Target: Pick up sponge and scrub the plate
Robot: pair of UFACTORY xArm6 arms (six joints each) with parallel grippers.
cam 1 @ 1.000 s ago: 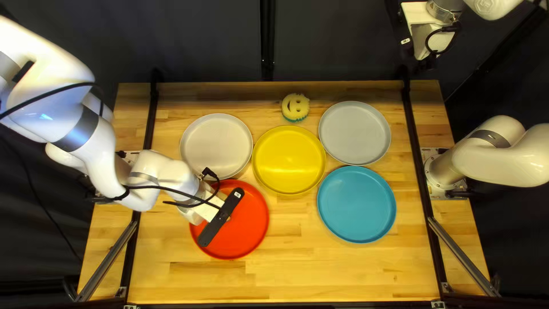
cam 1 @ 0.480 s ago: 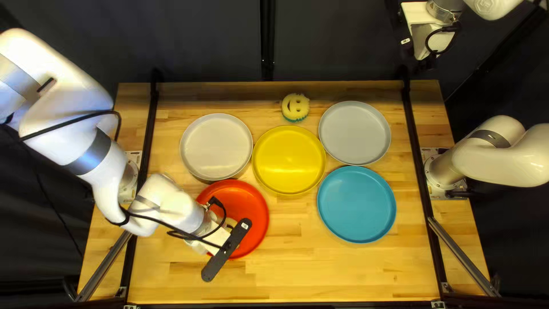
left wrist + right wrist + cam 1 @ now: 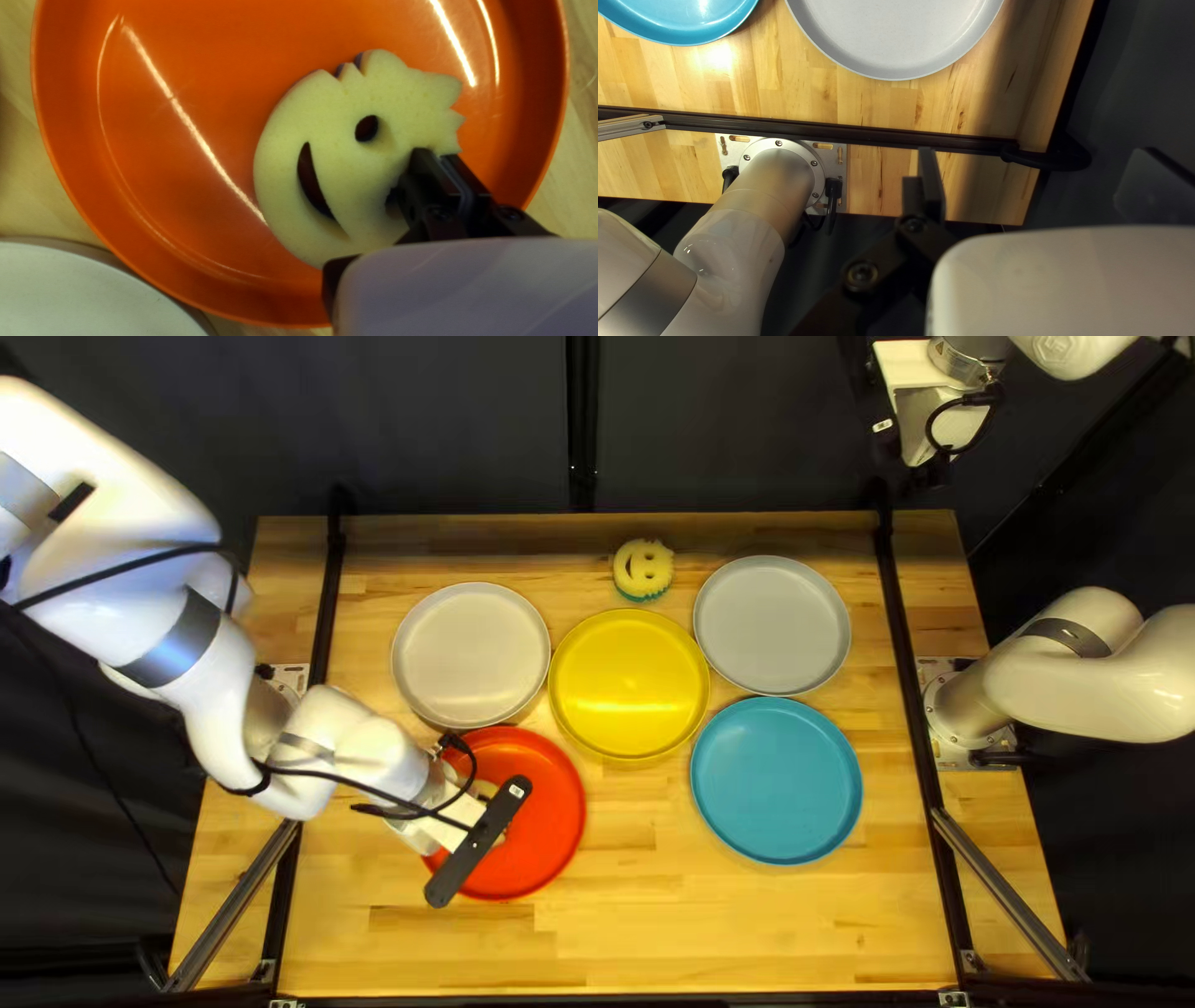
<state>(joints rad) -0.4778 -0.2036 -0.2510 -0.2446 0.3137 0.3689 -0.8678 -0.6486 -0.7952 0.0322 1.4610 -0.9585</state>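
My left gripper (image 3: 478, 844) is low over the red plate (image 3: 548, 834) in the top left view, its fingertips hidden under its own body. The left wrist view shows the left gripper (image 3: 441, 163) shut on a pale yellow smiling-face sponge (image 3: 336, 149), gripping it near one eye hole. This sponge lies flat over the inside of the plate (image 3: 187, 205), which looks orange there. My right gripper (image 3: 931, 429) hangs beyond the table's far edge. Its wrist view shows the right gripper (image 3: 1039, 180) with its fingers wide apart and nothing between them.
A second smiling-face sponge (image 3: 644, 568) lies near the far edge. White (image 3: 471, 655), yellow (image 3: 629, 682), grey (image 3: 772, 625) and blue (image 3: 776, 780) plates stand around the table's middle. Black rails run along both sides of the table (image 3: 647, 933).
My left gripper first swung toward the near edge, then came back toward the far left, close to where it was a second ago. The right arm has stayed still.
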